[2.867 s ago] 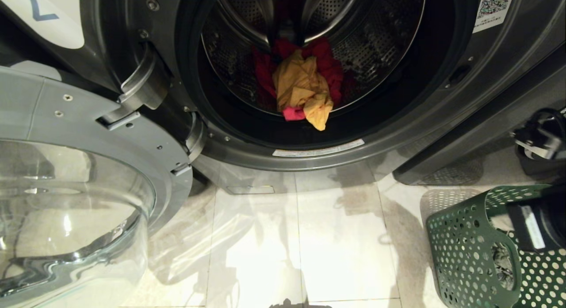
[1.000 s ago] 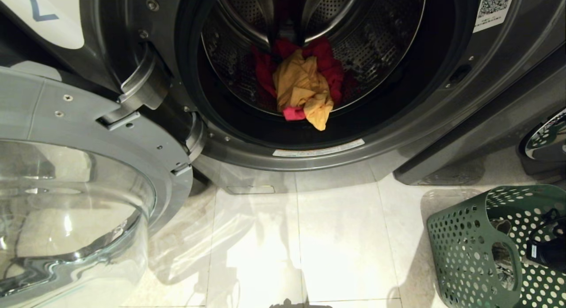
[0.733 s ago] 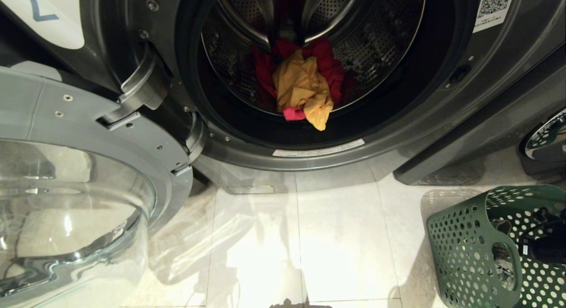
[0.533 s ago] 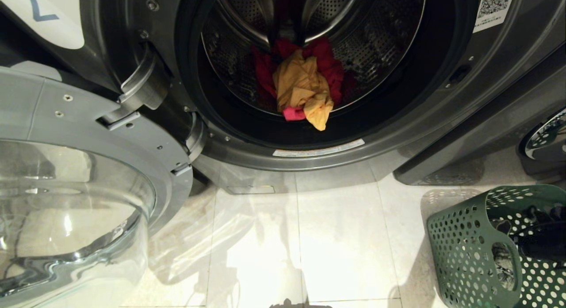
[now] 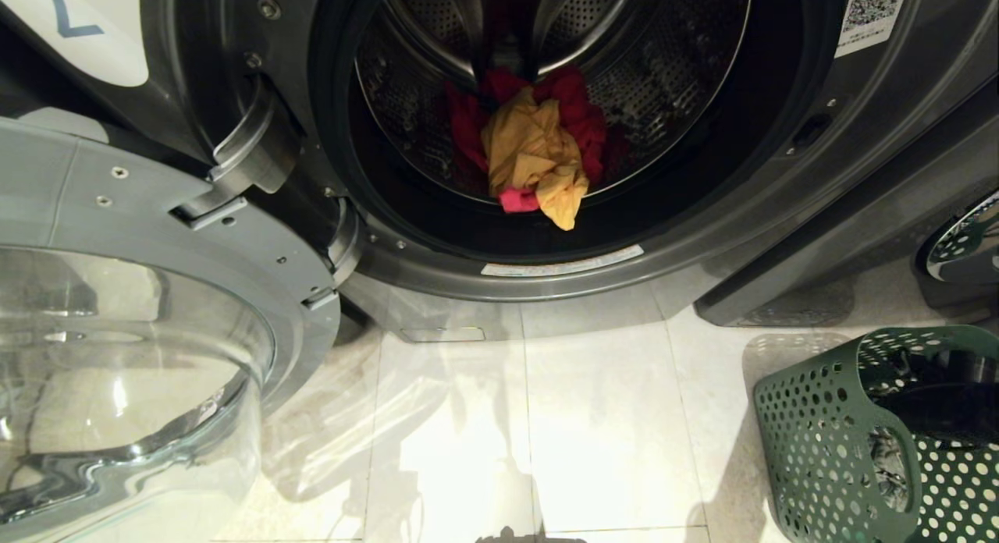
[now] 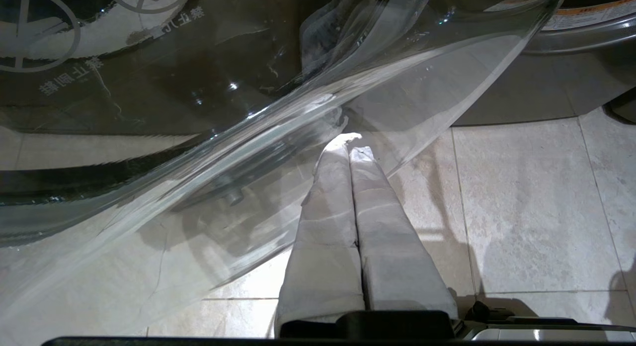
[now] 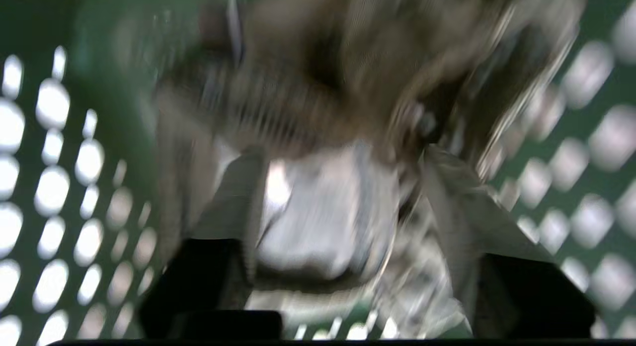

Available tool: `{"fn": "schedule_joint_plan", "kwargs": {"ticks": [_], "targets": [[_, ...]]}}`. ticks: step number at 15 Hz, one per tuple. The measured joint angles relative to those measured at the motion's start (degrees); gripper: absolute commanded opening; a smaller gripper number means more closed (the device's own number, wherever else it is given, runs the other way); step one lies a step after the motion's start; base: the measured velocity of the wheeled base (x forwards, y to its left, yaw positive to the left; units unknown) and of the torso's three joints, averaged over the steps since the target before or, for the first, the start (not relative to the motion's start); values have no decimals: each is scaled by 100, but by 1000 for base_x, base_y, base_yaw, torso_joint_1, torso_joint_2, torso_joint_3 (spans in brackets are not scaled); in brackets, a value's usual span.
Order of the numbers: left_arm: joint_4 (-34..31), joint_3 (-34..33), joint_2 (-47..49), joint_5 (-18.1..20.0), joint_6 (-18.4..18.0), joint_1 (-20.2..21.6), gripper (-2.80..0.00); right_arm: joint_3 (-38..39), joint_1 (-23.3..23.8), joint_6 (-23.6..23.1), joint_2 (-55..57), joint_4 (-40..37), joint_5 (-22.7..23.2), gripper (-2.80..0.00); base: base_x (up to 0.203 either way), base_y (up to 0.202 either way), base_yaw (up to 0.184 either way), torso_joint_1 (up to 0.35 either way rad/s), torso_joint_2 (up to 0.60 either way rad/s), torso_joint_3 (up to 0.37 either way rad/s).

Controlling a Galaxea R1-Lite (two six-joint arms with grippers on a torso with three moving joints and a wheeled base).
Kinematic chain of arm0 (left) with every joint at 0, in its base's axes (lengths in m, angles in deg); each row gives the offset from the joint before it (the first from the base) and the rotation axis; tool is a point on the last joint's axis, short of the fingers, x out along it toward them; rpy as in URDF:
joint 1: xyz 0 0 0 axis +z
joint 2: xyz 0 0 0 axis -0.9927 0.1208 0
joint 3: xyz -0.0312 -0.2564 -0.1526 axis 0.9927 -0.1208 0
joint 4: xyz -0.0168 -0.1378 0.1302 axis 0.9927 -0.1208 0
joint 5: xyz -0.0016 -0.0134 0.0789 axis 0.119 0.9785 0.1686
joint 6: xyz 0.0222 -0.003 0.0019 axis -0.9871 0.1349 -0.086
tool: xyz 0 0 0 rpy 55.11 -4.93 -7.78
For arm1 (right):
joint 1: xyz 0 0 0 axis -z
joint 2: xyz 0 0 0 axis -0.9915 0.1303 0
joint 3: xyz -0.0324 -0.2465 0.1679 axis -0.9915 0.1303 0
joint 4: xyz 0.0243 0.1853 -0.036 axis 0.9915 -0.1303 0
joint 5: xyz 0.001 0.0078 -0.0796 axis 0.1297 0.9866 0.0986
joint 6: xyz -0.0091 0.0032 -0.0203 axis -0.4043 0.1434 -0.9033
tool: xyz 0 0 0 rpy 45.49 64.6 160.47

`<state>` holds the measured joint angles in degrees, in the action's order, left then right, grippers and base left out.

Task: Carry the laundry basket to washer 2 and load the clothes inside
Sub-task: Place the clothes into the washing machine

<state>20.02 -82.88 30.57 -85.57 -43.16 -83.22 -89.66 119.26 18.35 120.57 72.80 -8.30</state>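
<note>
Since a second ago the right arm has sunk deeper into the green perforated plastic laundry basket (image 5: 827,434), and its fingers have parted. In the right wrist view the right gripper (image 7: 343,197) has its fingers (image 7: 238,197) spread to either side of a pale grey-and-brown crumpled garment (image 7: 323,221) lying inside the basket; blur hides whether they touch the cloth. The basket's holed green walls surround the gripper on both sides.

From the head view only the dark bulk of the right arm (image 5: 944,402) shows, inside the basket at the lower right edge. The basket stands on the glossy pale tiled floor (image 5: 593,434), to the right of the dark grey front-loading washer (image 5: 780,184).

A yellow cloth (image 5: 535,157) lies on top of red clothes (image 5: 581,118) in the perforated steel drum (image 5: 671,75). The washer's round glass door (image 5: 133,332) hangs open at the left.

The left gripper (image 6: 350,149), its padded white fingers pressed together, hangs just beside the curved glass of that door, above the floor tiles. A white sticker with a code (image 5: 870,12) sits on the washer's front at the upper right.
</note>
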Motion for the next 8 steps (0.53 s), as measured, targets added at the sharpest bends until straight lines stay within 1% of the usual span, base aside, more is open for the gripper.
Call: {"fn": "schedule_joint_plan", "kwargs": {"ticks": [2, 5, 8], "targets": [[0, 0, 0, -2, 0, -2, -280, -267, -33, -23, 144, 223, -2, 0, 0, 0, 0, 0, 0, 0], [0, 0, 0, -2, 0, -2, -280, -484, -30, -21, 359, 198, -6, 0, 0, 0, 0, 0, 0, 0], [0, 0, 0, -2, 0, -2, -280, -526, -33, 11, 567, 75, 5, 0, 0, 0, 0, 0, 0, 0]]}}
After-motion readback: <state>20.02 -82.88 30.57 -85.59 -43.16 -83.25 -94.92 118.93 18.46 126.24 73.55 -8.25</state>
